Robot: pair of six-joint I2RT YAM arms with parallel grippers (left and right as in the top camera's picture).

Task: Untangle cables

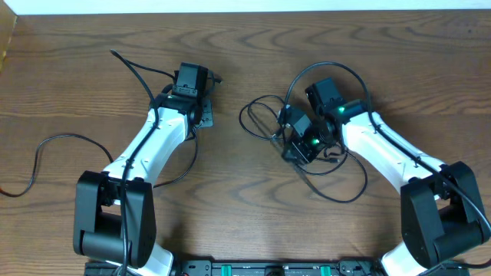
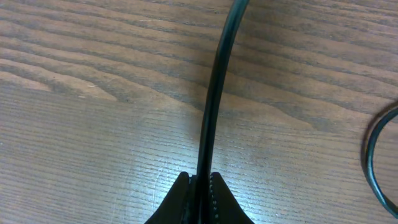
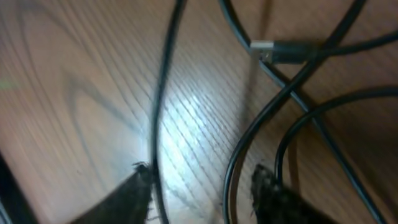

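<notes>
Right wrist view is blurred: strand count in the black cable tangle is uncertain, and 1 silver-tipped plug is legible. Right gripper is spread wide, strands lying between its fingers unclamped. Left gripper pinches 1 smooth, round black cable over the woodgrain table.

table: brown wood grain, spreading across the view, catching glare | white strip: running along table's far edge
</notes>
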